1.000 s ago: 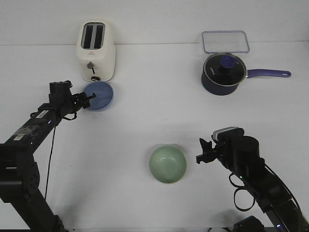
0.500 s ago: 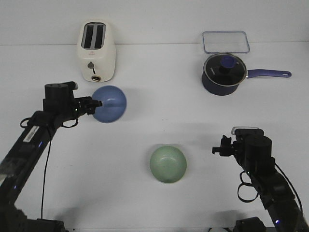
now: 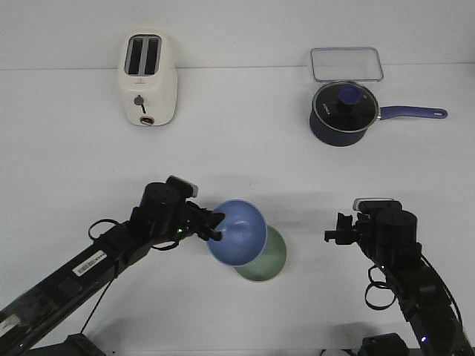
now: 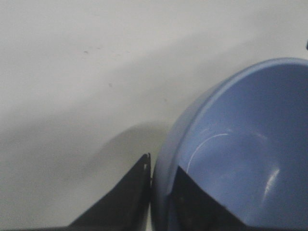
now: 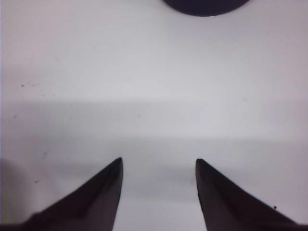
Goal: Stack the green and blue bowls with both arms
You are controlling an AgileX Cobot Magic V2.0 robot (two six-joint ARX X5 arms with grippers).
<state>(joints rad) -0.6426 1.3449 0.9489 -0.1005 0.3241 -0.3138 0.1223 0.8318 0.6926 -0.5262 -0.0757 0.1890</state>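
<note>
Front view: you see 2 bowls; blue bowl (image 3: 237, 231), pinched by left gripper (image 3: 216, 226), hides much of green bowl (image 3: 269, 261). Right gripper (image 5: 159, 166) spread, w/ nothing between.

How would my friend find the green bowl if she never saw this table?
Start at the white table's near middle, far from the toaster and pot. The green bowl peeks out beneath the blue bowl. It's the only mint-green thing there.
</note>
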